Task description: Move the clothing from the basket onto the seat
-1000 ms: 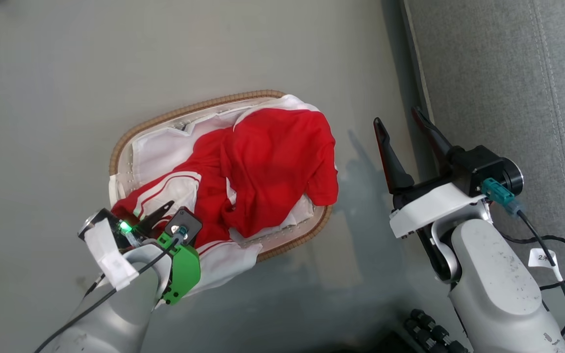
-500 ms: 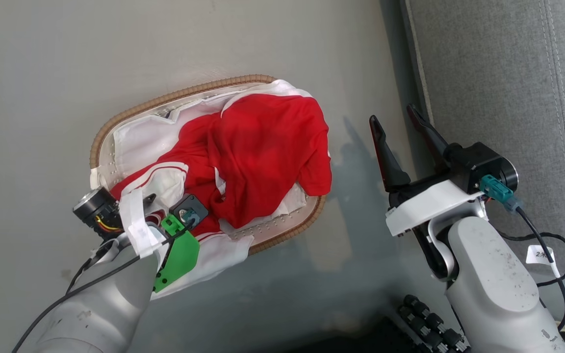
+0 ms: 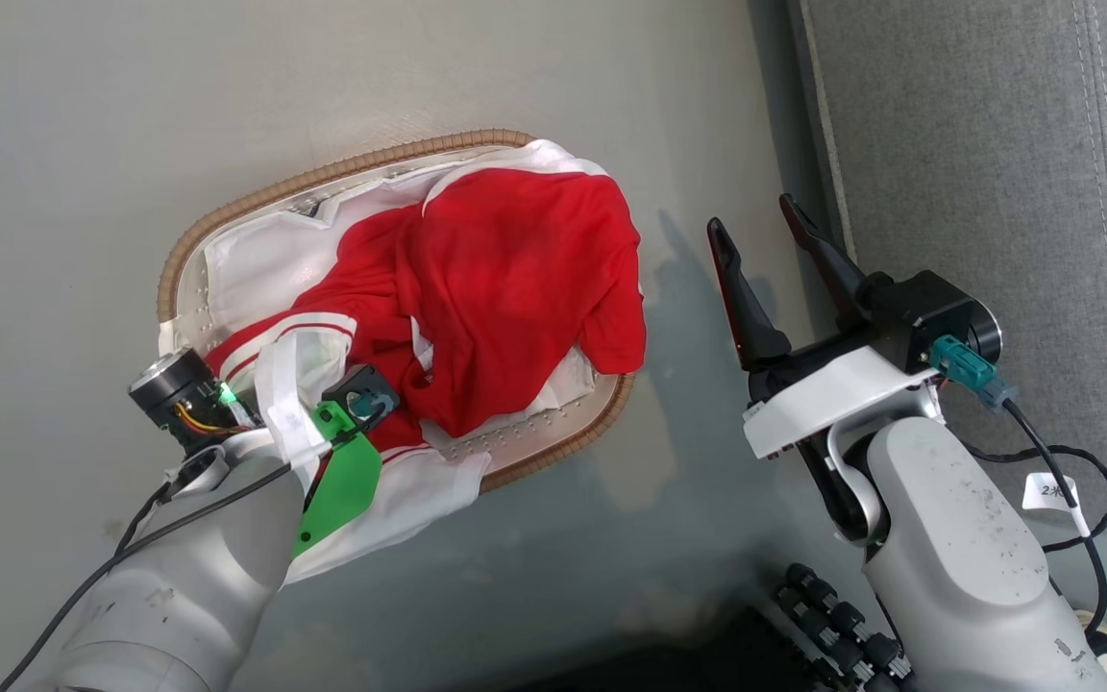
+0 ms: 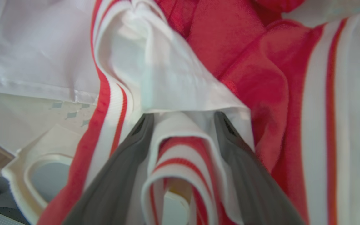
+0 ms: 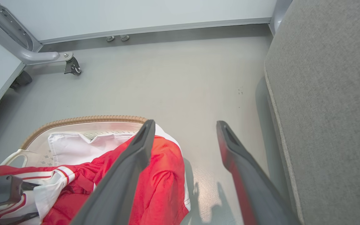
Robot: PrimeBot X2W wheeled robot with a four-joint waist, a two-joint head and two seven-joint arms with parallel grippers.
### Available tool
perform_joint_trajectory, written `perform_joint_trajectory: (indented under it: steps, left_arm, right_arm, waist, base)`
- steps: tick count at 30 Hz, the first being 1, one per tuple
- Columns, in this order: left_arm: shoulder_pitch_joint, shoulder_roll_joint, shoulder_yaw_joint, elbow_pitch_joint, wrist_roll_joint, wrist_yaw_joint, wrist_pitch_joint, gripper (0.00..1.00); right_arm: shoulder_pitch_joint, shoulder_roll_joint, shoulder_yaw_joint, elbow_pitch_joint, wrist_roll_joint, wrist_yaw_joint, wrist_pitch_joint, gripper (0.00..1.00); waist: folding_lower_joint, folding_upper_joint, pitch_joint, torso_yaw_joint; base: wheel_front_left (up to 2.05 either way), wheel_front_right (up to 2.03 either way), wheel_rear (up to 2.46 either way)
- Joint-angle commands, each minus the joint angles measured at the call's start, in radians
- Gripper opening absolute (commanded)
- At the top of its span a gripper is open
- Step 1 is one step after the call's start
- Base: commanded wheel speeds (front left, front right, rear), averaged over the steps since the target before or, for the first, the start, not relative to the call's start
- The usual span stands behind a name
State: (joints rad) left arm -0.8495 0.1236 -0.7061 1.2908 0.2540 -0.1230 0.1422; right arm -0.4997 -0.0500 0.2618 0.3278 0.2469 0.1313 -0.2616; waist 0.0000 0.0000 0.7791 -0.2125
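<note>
Clothing (image 3: 515, 279) lies mostly in the basket (image 3: 323, 178), none on the seat (image 3: 976, 144); left tool (image 4: 183, 117) spread around a striped fold (image 4: 180, 156), right tool (image 3: 751, 213) spread, empty.

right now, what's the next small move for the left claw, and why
Probably shut the left claw on the clothing: its fingers stand apart with a red and white fold of it between them, inside the basket. The right claw hangs open beside the seat, off the pile.
</note>
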Motion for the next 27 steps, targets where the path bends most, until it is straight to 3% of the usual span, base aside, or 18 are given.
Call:
perform_joint_trajectory:
  steps: [1, 2, 3, 13, 27]
  left_arm:
    - [-0.015, 0.009, 0.001, 0.001, -0.011, -0.003, 0.016, 0.64]
    - [-0.017, 0.008, -0.001, 0.001, -0.017, -0.005, 0.024, 0.13]
    - [-0.018, 0.009, 0.000, 0.001, -0.024, -0.005, 0.033, 0.00]
    - [0.011, -0.007, 0.009, 0.001, -0.095, -0.007, 0.006, 0.00]
    - [0.117, -0.066, 0.004, -0.004, -0.231, -0.006, -0.262, 0.00]
  right_arm:
    - [-0.005, -0.003, 0.001, -0.001, 0.004, -0.001, -0.005, 1.00]
    - [-0.006, -0.003, 0.002, -0.001, 0.005, -0.001, -0.005, 1.00]
    - [-0.007, -0.003, 0.002, 0.000, 0.006, -0.001, -0.005, 1.00]
    - [-0.004, -0.003, -0.001, 0.011, 0.020, -0.001, -0.005, 1.00]
    - [0.074, -0.003, -0.012, 0.052, 0.000, -0.001, -0.005, 1.00]
  waist:
    - [0.0000, 0.0000, 0.003, -0.001]
    - [0.0000, 0.0000, 0.004, -0.002]
    - [0.0000, 0.0000, 0.005, -0.002]
    - [0.0000, 0.0000, -0.040, 0.012]
    - [0.0000, 0.0000, -0.280, 0.072]
  base:
    - [0.00, 0.00, 0.00]
    - [0.00, 0.00, 0.00]
    - [0.00, 0.00, 0.00]
    - [0.00, 0.00, 0.00]
    - [0.00, 0.00, 0.00]
